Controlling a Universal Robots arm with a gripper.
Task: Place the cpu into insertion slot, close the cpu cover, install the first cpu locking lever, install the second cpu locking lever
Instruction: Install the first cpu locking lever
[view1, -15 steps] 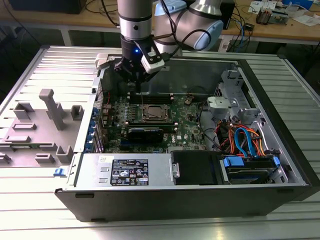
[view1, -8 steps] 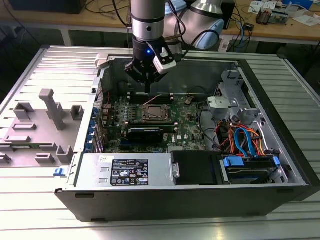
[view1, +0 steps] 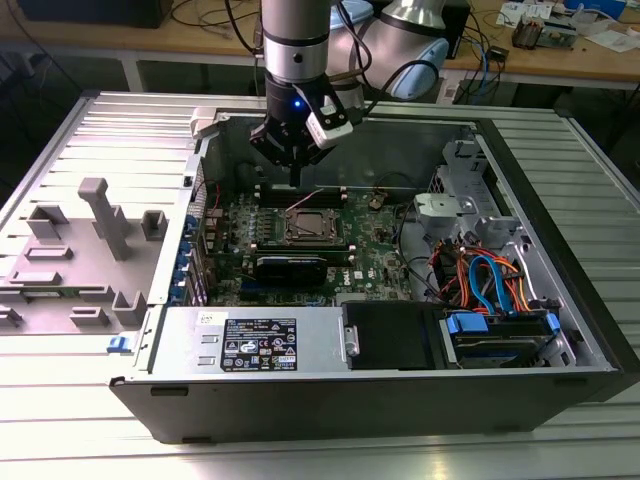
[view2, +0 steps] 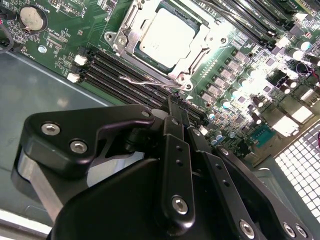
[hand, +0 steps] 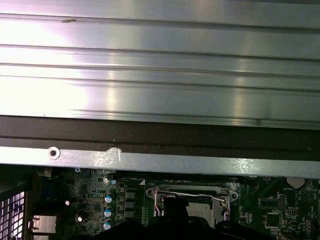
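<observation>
The cpu (view2: 166, 32), a dull silver square, lies in the insertion slot (view1: 314, 228) on the green motherboard, hiding the contact field. The cpu cover (view2: 126, 31) lies flat around it as a silver frame. A thin wire locking lever (view2: 146, 80) runs along the socket's edge nearest the gripper and stands slightly out from it; the same kind of wire lever (hand: 192, 194) crosses the socket in the first wrist view. My gripper (view1: 297, 181) hangs above the memory slots just behind the socket. Its black fingers (view2: 172, 117) are together, holding nothing.
Long black memory slots (view2: 125, 75) lie between the gripper and the socket. A black graphics card (view1: 290, 266) sits in front of the socket. The case wall (hand: 160, 162), power supply (view1: 250, 342) and cabled drive cage (view1: 490, 285) surround the board. A grey fixture tray (view1: 80, 250) lies outside, at the exterior view's left.
</observation>
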